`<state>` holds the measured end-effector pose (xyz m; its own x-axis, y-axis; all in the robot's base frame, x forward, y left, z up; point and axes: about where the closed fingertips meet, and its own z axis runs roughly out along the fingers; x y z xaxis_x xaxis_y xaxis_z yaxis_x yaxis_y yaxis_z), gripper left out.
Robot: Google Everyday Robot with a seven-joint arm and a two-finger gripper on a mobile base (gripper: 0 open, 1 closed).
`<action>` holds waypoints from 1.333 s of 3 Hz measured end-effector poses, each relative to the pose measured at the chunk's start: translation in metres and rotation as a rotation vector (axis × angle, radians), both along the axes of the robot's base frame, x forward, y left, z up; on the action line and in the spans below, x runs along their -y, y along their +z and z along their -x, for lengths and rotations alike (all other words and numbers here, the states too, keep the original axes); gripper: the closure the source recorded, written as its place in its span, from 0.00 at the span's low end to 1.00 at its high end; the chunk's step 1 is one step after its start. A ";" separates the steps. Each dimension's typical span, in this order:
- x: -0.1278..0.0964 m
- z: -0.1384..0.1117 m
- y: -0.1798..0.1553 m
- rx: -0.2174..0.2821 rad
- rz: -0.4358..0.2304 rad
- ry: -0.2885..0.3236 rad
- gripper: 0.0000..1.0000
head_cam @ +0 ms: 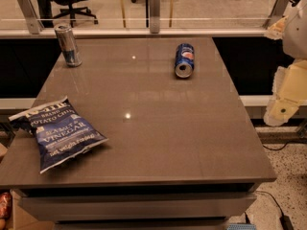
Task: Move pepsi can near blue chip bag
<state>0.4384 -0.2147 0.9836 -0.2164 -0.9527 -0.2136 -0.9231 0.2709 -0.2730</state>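
Pepsi can [184,60] sideways, apart from blue chip bag [57,133]; gripper [283,110] far right, state unclear

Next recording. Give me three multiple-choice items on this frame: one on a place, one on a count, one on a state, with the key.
1. Where on the table is the blue chip bag, as the camera sees it?
A. near left
B. far right
C. centre

2. How many cans are on the table?
A. one
B. two
C. three

3. How is the pepsi can placed?
A. upright
B. on its side
C. crushed flat

Key:
1 A: the bag lies by the near left edge.
2 B: there is the pepsi can and a taller silver-and-blue can.
3 B: its silver end faces the camera. The gripper is off the table's right edge, apart from it.
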 end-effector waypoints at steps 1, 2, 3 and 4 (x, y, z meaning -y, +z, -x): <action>0.000 0.000 0.000 0.000 0.000 0.000 0.00; 0.002 0.004 -0.001 -0.021 -0.061 0.031 0.00; 0.002 -0.002 -0.007 -0.035 -0.129 0.100 0.00; -0.002 -0.018 -0.022 -0.036 -0.143 0.203 0.00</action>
<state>0.4565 -0.2127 0.9616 -0.0337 -0.9381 -0.3447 -0.9710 0.1124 -0.2112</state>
